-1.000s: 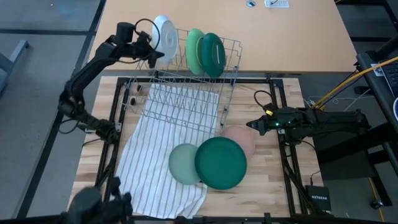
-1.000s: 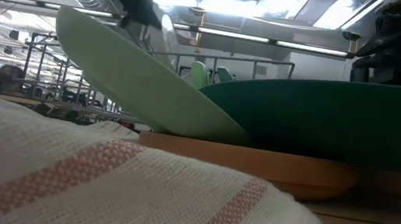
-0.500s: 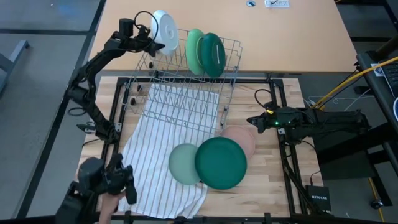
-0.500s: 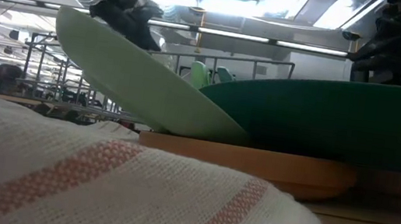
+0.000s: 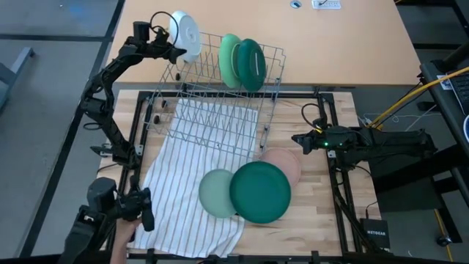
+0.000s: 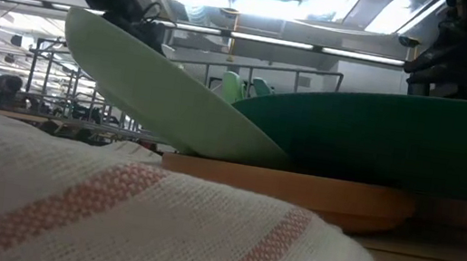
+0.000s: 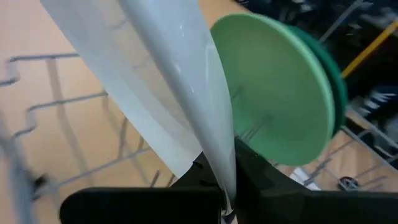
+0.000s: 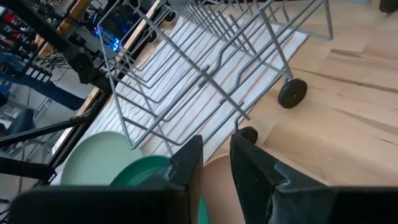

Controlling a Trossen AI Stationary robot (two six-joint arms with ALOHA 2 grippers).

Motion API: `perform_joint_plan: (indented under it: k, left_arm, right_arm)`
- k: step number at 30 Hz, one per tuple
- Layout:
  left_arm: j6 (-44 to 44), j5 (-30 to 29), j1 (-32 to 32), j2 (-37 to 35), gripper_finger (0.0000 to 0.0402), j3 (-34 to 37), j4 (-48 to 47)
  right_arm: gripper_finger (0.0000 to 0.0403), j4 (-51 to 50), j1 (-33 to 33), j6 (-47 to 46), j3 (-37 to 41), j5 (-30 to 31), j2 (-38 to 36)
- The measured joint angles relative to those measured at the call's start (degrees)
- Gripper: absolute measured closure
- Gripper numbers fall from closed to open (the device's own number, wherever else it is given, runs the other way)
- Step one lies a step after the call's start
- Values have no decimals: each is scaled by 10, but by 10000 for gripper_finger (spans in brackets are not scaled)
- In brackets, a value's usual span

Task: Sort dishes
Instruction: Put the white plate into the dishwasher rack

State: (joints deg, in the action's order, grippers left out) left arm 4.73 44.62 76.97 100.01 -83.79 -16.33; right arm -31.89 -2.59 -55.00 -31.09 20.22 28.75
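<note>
My left gripper (image 5: 170, 50) is shut on a white plate (image 5: 187, 33) at the far left end of the grey wire rack (image 5: 220, 117). A light green plate (image 5: 230, 59) and a dark green plate (image 5: 252, 63) stand on edge in the rack's far row. Near the front, a large dark green plate (image 5: 260, 192) lies overlapping a pale mint plate (image 5: 215, 193) and a pink plate (image 5: 284, 163). My right gripper (image 5: 296, 141) waits just right of the pink plate, high over the table. It is empty, with a narrow gap between its fingers (image 8: 189, 168). My left gripper pinches the white plate's rim (image 7: 219, 177) between its two fingers. The fingers come from the table's left, roughly level. The plate stands on edge, tilted, over the rack's far left end; I cannot tell whether it touches the wires.
The rack stands on a white striped cloth (image 5: 176, 198) that reaches the table's near edge. A person with a dark device (image 5: 110, 216) is at the near left corner. Black frame rails (image 5: 333, 191) run along the table's sides. Bare wood shows at the near right.
My left gripper has carried the white plate toward the table's far left, away from the two green plates, with the plate still on edge. A person with a dark device is still at the near left corner.
</note>
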Motion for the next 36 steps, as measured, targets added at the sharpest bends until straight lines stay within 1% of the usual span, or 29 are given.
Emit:
perform_joint_plan:
  k: [3,5,9,16,20,25,36]
  left_arm:
    - [-3,31,-1,8,401,0,11]
    - [2,39,-1,9,401,0,12]
    - [4,38,-1,9,401,-1,29]
    - [-4,36,-1,9,401,-1,15]
    - [-4,35,-1,9,401,-1,-11]
    - [-3,14,-1,9,401,-1,-42]
    - [-17,-2,-1,9,401,-1,-73]
  right_arm:
    - [317,1,0,0,0,2,0]
    - [317,0,0,0,0,2,0]
    - [317,1,0,-1,0,3,0]
    - [317,0,0,-2,0,12,0]
    - [317,0,0,-2,0,12,0]
    - [317,0,0,-2,0,12,0]
    - [317,0,0,0,0,12,0]
